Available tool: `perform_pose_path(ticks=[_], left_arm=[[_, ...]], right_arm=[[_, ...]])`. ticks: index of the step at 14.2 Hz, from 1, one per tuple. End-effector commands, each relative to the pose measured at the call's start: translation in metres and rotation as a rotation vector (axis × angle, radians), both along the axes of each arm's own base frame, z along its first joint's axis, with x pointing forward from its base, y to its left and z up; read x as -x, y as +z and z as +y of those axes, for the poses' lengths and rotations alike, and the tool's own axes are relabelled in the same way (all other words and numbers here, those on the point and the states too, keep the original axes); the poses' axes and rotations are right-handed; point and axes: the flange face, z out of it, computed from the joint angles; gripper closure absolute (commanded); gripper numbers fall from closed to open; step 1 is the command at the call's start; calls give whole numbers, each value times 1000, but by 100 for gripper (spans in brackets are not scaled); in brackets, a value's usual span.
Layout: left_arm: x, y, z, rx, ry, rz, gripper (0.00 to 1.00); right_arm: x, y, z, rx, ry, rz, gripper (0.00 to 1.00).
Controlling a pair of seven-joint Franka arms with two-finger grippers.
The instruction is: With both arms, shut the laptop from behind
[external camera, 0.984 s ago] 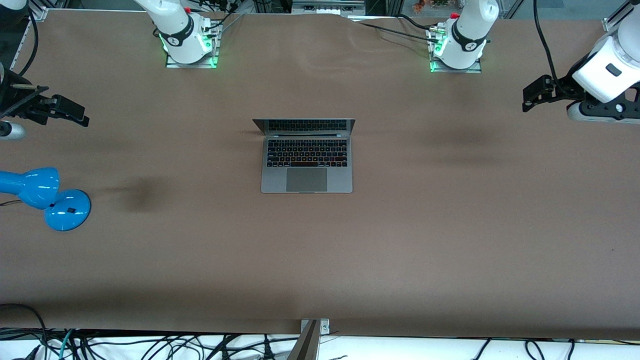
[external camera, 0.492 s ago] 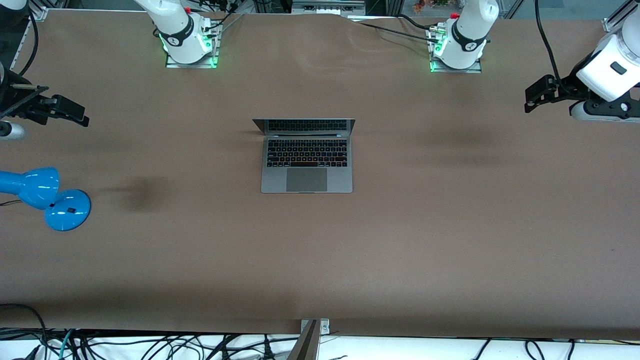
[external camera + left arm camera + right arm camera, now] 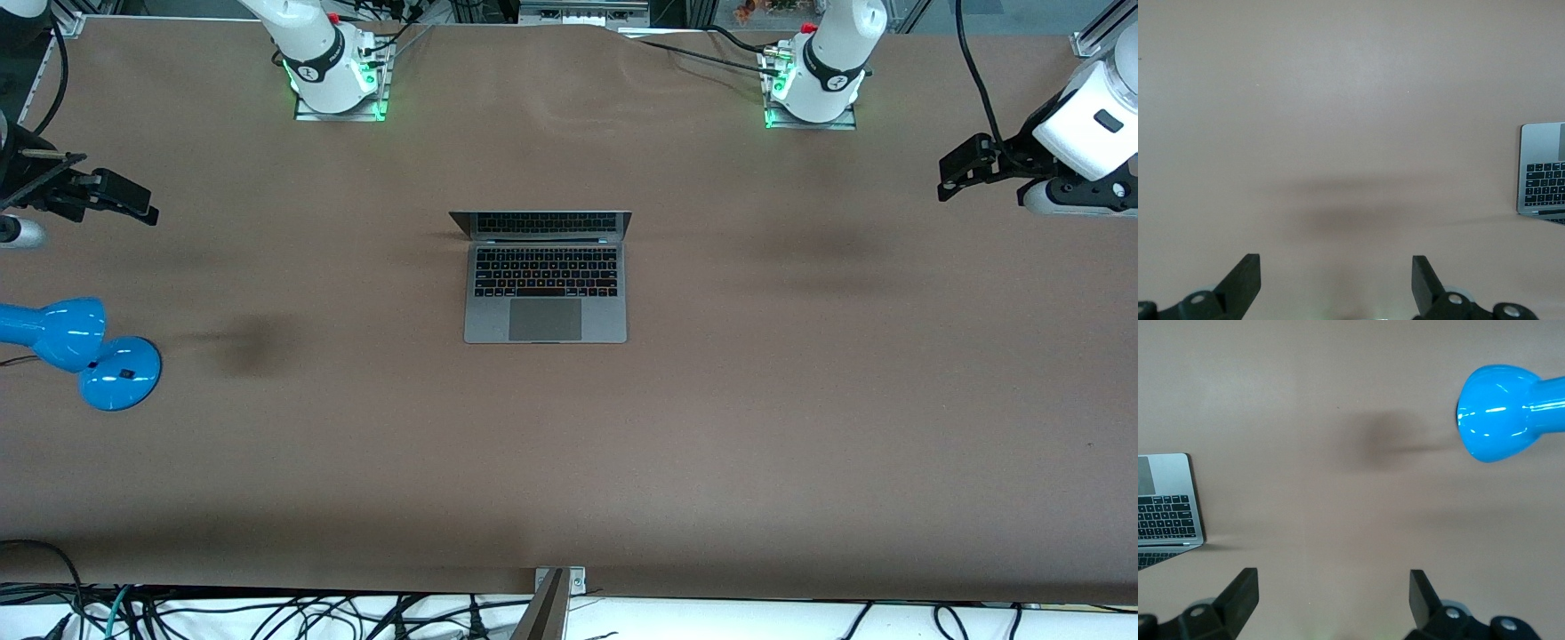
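The grey laptop (image 3: 545,293) lies open in the middle of the brown table, its lid (image 3: 540,223) standing up toward the robots' bases. Part of its deck also shows in the left wrist view (image 3: 1542,177) and in the right wrist view (image 3: 1168,503). My left gripper (image 3: 951,176) hangs open and empty in the air over the table at the left arm's end, well apart from the laptop; its fingers (image 3: 1245,280) are wide apart. My right gripper (image 3: 133,203) is open and empty over the right arm's end; its fingers (image 3: 1241,590) are spread.
A blue desk lamp (image 3: 84,351) stands at the right arm's end, nearer the front camera than my right gripper; its shade shows in the right wrist view (image 3: 1501,413). The arm bases (image 3: 338,80) (image 3: 813,89) stand along the table's edge. Cables hang along the near edge.
My left gripper has drifted slightly outward toward the left arm's end of the table. The right gripper and the laptop have not moved.
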Motion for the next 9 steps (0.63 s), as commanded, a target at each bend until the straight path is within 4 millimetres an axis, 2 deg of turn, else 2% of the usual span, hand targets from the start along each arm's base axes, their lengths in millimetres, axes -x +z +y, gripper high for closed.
perform_pose_path(ticks=[1,2,5,9], left_arm=[[-4,21,6,-6,17,-47,0],[-5,27,15,-6,32,-56,0],[-2,20,17,-8,32,-17,0],[-11,-4,9,-1,20,44,0]], right_arm=[[2,2,0,-19,1,0,0],[3,2,0,-19,4,3,0],[3,2,0,-19,4,2,0],[3,2,0,-19,4,2,0]])
